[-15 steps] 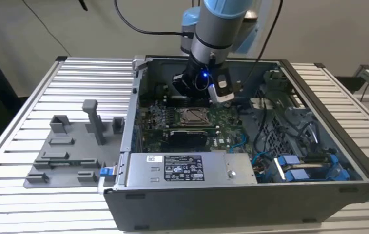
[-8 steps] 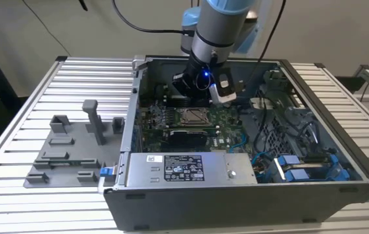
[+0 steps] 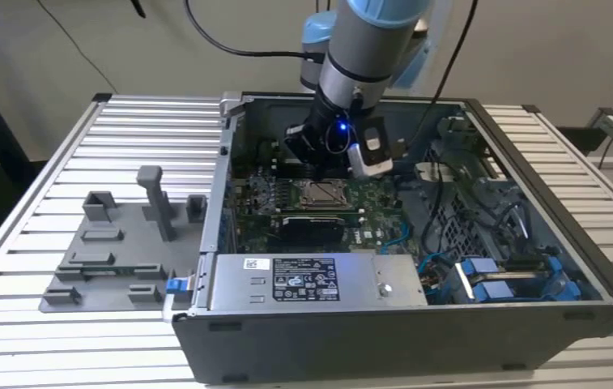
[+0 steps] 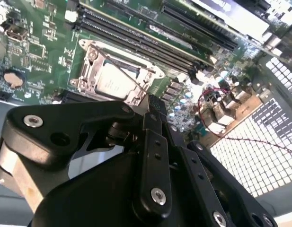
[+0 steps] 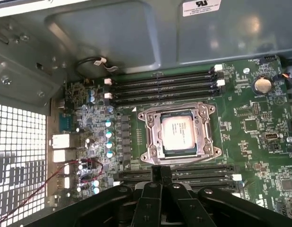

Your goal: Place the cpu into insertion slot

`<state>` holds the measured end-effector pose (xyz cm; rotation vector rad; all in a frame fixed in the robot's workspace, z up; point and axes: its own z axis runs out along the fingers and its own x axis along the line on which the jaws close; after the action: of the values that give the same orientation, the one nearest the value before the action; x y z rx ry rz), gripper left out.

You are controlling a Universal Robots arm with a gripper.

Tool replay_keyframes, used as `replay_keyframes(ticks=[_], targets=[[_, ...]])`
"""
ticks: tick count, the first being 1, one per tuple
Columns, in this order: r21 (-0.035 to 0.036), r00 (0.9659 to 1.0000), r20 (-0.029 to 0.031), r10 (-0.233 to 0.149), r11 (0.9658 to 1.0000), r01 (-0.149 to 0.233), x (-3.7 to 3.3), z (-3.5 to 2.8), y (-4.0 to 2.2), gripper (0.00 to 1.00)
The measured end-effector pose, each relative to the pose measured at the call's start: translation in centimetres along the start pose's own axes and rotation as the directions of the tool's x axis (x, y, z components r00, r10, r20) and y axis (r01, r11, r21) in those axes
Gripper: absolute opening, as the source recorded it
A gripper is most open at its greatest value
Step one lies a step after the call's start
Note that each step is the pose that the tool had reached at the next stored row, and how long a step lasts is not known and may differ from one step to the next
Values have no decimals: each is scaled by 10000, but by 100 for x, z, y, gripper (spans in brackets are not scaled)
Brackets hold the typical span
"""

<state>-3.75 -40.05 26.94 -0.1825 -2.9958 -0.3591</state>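
Gripper (image 5: pixel 161 176) hangs just beside the insertion slot (image 5: pixel 180 135) on the green board (image 5: pixel 259 118), fingers drawn together and holding nothing. By the look of it, the cpu (image 5: pixel 180 133) already sits inside the slot's metal frame.

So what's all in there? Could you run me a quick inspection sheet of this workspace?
Surface: slatted metal table carrying an open computer case.
Job's things: cpu lies flat in the slot, inside its metal frame on the green board.
Clutter: grey fixture plate with upright pegs, on the exterior view's left of the case.
Grippers: gripper hangs just above the board beside the slot, holding nothing that can be seen; it is shut.
Cables: black cables hang from the arm; red wire and blue leads inside the case.
Surroundings: pale wall behind.
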Motion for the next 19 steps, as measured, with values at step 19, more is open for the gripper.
replay_keyframes(ticks=[19], targets=[[3, 10000, -1, -1, 10000, 1, 70, 135, -36, 11]])
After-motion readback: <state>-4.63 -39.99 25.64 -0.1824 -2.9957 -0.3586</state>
